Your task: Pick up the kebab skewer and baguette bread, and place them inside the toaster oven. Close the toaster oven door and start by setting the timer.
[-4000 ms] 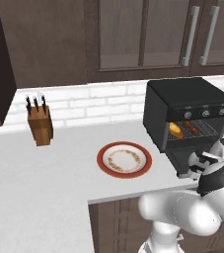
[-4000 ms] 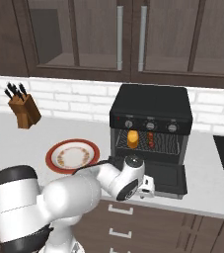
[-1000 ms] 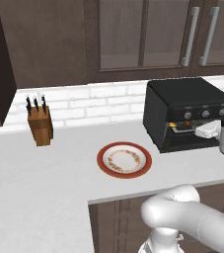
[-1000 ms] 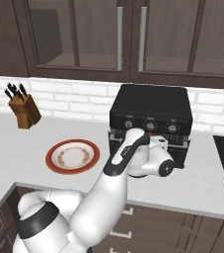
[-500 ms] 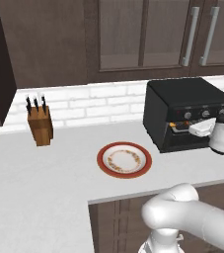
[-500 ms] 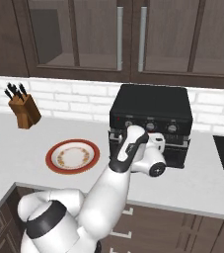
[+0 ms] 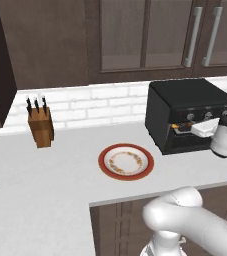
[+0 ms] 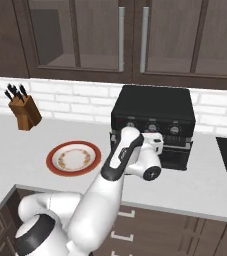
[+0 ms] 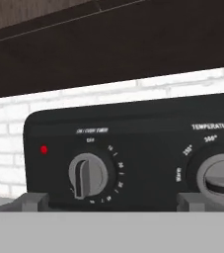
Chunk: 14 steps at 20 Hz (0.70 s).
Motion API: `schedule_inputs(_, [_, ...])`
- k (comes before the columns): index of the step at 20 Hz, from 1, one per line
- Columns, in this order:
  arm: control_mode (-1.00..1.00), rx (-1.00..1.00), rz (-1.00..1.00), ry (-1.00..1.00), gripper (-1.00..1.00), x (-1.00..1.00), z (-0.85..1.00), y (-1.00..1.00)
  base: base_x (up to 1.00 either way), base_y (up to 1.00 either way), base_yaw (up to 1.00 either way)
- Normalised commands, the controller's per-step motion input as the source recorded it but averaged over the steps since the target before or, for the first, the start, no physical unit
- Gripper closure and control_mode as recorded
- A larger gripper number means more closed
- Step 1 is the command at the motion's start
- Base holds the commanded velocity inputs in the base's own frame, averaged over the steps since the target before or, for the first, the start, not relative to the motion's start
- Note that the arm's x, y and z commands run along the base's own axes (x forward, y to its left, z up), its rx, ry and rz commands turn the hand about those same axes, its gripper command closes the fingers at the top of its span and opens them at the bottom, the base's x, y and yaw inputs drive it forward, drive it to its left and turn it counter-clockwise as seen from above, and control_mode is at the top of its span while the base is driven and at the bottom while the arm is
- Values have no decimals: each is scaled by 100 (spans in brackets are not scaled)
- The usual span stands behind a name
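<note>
— Three knobs face us on the oven's panel, among them a timer knob (image 9: 88, 175) with a red light (image 9: 44, 149) beside it, and a temperature knob (image 9: 221, 178) further right. How much room do we have?

— Plenty on the tabletop (image 7: 60, 180). Its front edge runs just under the plate (image 7: 126, 161), and the knife block (image 7: 40, 127) stands well apart by the brick wall (image 7: 85, 107). The cupboards (image 8: 130, 40) hang high above the toaster oven (image 7: 187, 112), so we see open room over its top.

— And where do we sit against the oven?

— Our jaws (image 9: 111, 200) stand released, wide apart, right in front of the knob row; the timer knob lies between the two fingertips (image 9: 32, 200), slightly left of middle, not touched. In the side views our hand (image 8: 152, 142) hovers at the panel.

— How does the oven look?

— Boxy and black, at the back of the tabletop right of the plate. Its door (image 7: 185, 142) looks partly open. The timer knob's ridge stands nearly upright, tipped slightly. We cannot make out the food inside.
</note>
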Motion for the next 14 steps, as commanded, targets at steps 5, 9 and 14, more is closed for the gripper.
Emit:
schedule_inputs(5, [-100,0,-2,0,-100,-66,8,0,0,0,0])
schedule_inputs(9, [-100,-1,-3,0,-100,-68,1,-1,0,0,0])
schedule_inputs(14, [-100,0,-2,0,-100,-30,0,0,0,0,0])
